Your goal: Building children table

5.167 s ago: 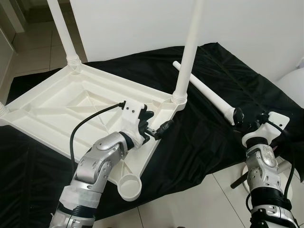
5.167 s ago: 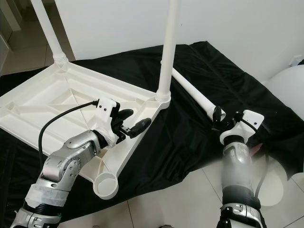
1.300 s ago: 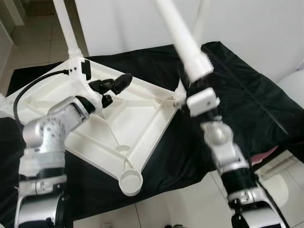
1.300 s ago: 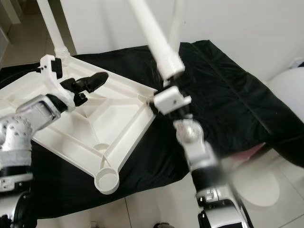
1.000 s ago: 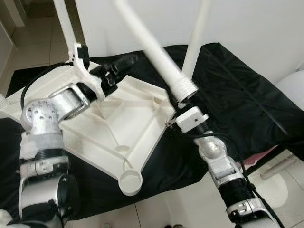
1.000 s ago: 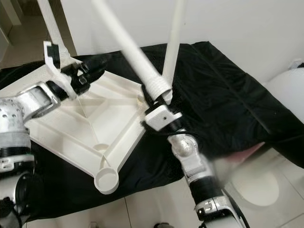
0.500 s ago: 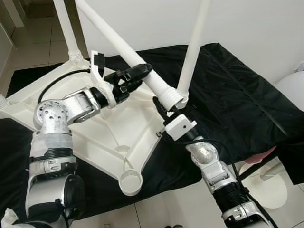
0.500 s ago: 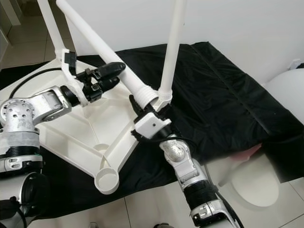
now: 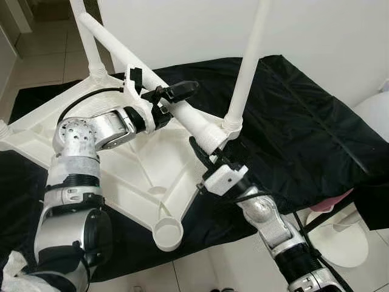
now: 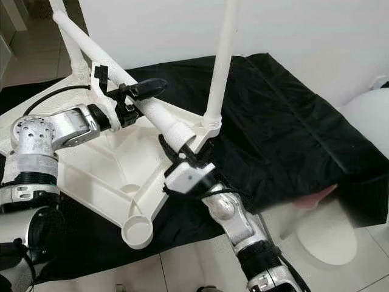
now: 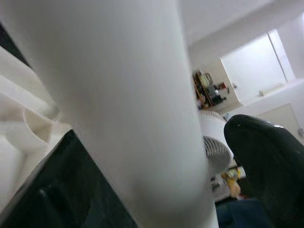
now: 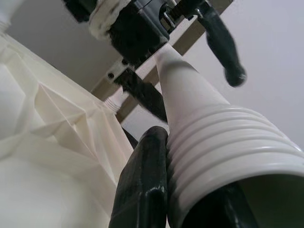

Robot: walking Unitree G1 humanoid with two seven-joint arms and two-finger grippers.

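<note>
The white children's table (image 9: 140, 164) lies upside down on a black cloth (image 9: 292, 121). Three legs stand upright in its sockets, one at the back left (image 9: 92, 58), one at the right corner (image 9: 249, 61) and one at the left corner. A fourth, loose leg (image 9: 121, 48) slants from the upper left down over the table. My right gripper (image 9: 209, 146) is shut on its threaded lower end (image 12: 223, 142), just beside the right corner leg. My left gripper (image 9: 173, 100) is open and straddles the leg's middle, one finger (image 12: 218, 42) standing off the shaft. The front corner socket (image 9: 166, 233) holds nothing.
The black cloth hangs over a low surface onto white floor tiles (image 9: 237, 267). A white rounded object (image 9: 374, 109) sits at the right edge, a white round base (image 9: 340, 237) on the floor below it. A white wall rises behind.
The right gripper has carried the loose leg leftward and lifted its threaded end off the cloth, so the leg now slants more steeply. The left gripper has come up around its middle.
</note>
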